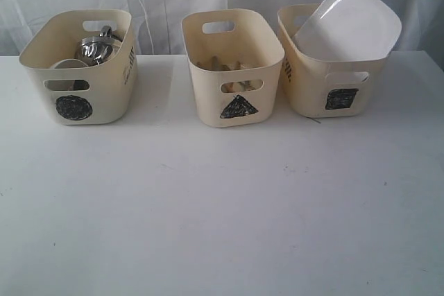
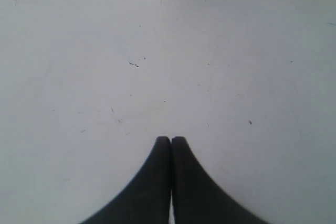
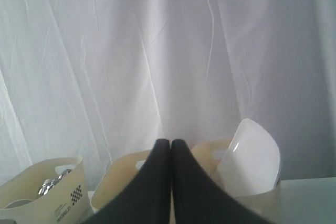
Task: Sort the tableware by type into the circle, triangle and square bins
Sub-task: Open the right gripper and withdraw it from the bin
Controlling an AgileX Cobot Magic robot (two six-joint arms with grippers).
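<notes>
Leaning in the square bin [image 3: 206,158], the plate [image 3: 249,158] stands beyond the right pincer [image 3: 171,141].

White plate [image 1: 350,22] leans in square bin [image 1: 305,98]; steel mugs [image 1: 97,48] sit in circle bin [image 1: 111,105]

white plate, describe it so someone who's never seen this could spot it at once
Three cream bins stand in a row on the white table. The rightmost, the square bin, bears a black square. The white plate leans in it, sticking above the rim, while what lies in the circle bin and triangle bin sits low inside.
</notes>
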